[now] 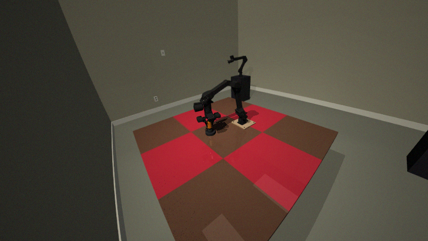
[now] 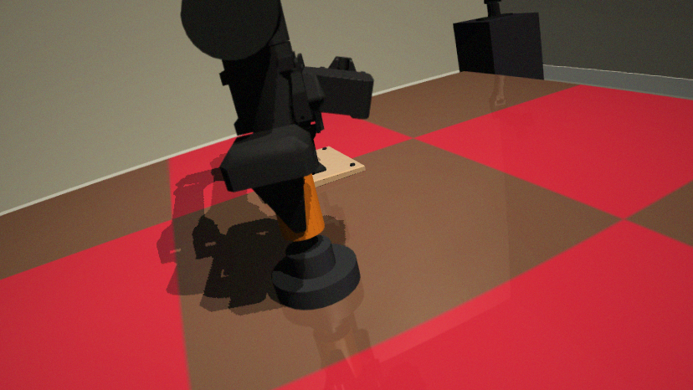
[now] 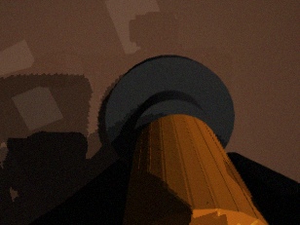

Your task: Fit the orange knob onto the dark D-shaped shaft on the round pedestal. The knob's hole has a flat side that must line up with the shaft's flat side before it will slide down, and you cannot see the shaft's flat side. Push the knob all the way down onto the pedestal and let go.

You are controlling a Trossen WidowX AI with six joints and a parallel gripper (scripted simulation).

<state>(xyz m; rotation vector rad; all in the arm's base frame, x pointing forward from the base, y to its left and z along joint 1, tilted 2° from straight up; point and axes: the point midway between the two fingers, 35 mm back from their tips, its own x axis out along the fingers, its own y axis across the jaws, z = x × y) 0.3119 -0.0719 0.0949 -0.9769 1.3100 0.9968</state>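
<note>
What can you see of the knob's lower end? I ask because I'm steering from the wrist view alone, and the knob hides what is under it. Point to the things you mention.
Observer: In the exterior view, the orange knob (image 1: 209,124) (image 2: 315,212) (image 3: 180,160) has its lower rim above the round pedestal's (image 1: 210,133) (image 2: 346,271) (image 3: 170,72) raised step, with a bit of dark shaft (image 2: 317,238) showing between.

Operator: So it isn't seated. Does anything else stand near the pedestal?

Observer: Yes, the arm's pale base plate (image 1: 245,126) (image 2: 341,164), on a brown square.

Operator: And the gripper (image 1: 209,124) (image 2: 310,212)?

Observer: In the exterior view, a finger presses the knob's side down near its lower rim.
</note>
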